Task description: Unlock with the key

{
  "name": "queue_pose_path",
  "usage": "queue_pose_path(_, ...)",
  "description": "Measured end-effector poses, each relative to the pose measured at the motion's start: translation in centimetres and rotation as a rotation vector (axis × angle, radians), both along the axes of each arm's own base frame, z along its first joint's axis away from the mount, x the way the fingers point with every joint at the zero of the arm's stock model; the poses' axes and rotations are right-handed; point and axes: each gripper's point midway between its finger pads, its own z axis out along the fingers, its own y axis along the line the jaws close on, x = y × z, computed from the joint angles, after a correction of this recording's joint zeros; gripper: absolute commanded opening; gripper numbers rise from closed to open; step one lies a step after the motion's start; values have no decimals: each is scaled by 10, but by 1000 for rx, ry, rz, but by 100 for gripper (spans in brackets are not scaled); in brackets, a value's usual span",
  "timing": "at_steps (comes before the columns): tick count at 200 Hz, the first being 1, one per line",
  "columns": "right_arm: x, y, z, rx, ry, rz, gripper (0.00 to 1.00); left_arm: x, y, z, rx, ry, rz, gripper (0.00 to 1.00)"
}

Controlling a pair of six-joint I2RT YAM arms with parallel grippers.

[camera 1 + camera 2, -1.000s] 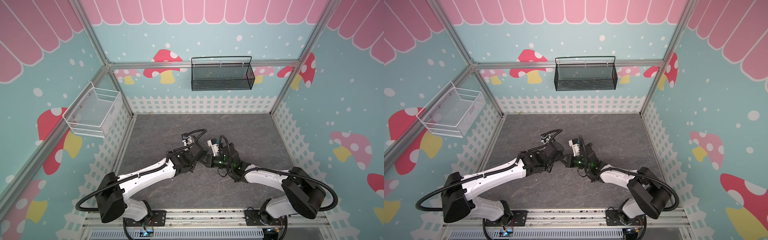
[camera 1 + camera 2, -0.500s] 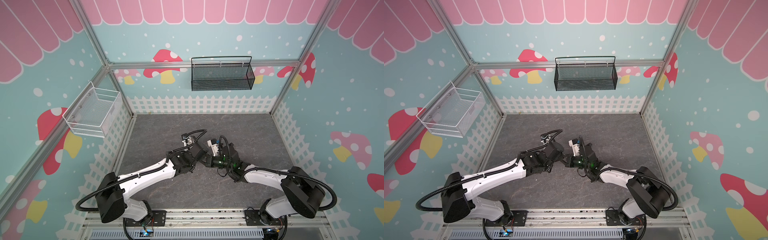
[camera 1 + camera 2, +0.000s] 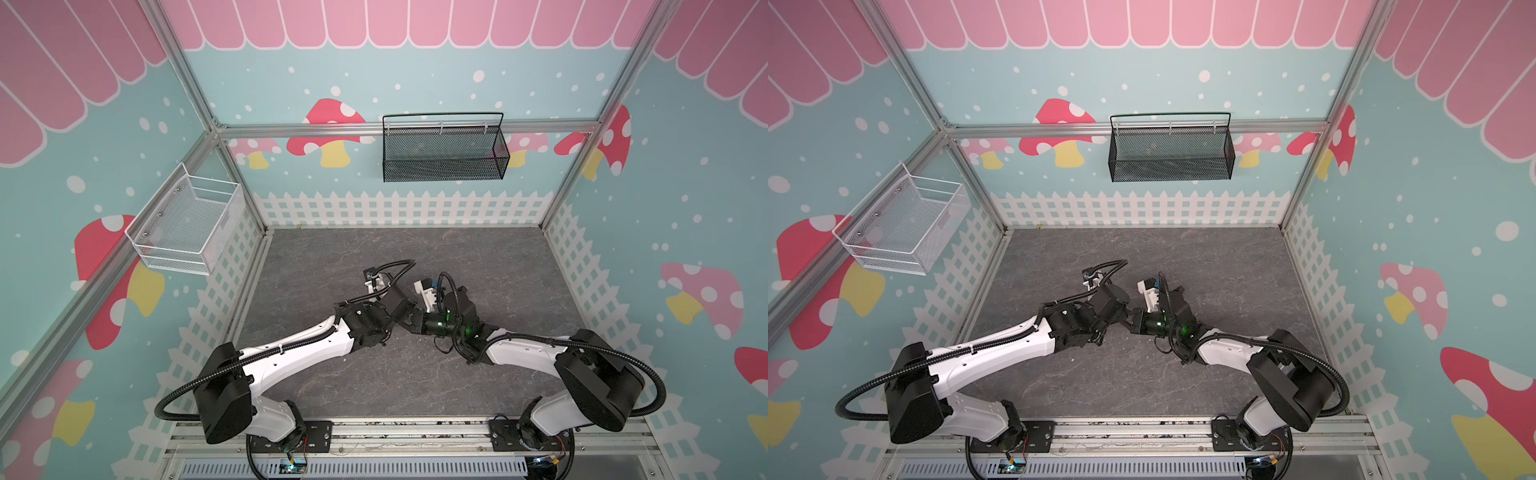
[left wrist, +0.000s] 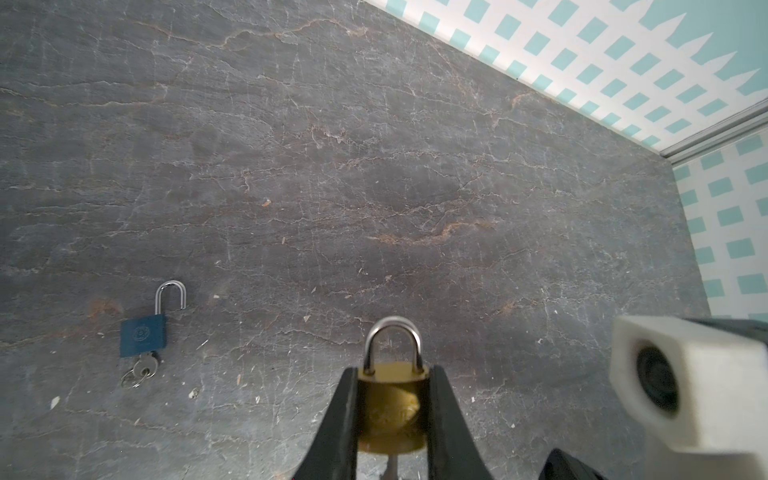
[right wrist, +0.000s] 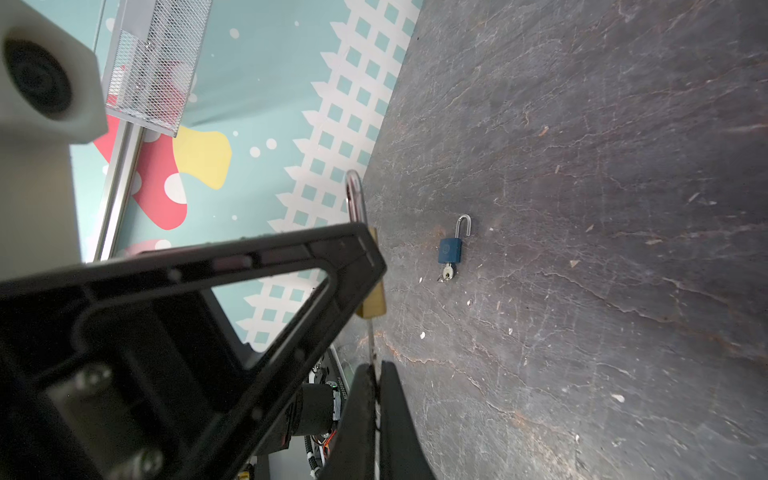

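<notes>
Left gripper [image 4: 392, 376] clamped narrowly on the small brass-coloured padlock [image 4: 392, 411], shackle seated. Right gripper [image 5: 376, 370] pinched shut on the tiny slim dark-grey metal key [image 5: 371, 340], its blade meeting the lock's base (seemingly in the keyway). Key judged light, stiff and slippery. Grip the flat head and twist gently.

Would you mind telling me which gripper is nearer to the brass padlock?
Left. The left gripper clamps the brass padlock between its fingers. The right gripper is apart from it, off its base, pinching the key that runs up to it.
</notes>
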Motion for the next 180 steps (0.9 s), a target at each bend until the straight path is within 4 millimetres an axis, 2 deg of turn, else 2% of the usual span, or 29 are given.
queue_pose_path(75, 0, -3, -3, -27, -13, -2, 0, -1, 4, -3, 16, 17, 3, 0)
queue_pose_path(129, 3, -3, 7, -34, -53, -29, 0, -3, 13, -8, 24, 44, 35, 0)
queue_pose_path(180, 1, 1, 8, -30, -62, -27, 0, 1, 18, -10, -16, 66, 71, 0)
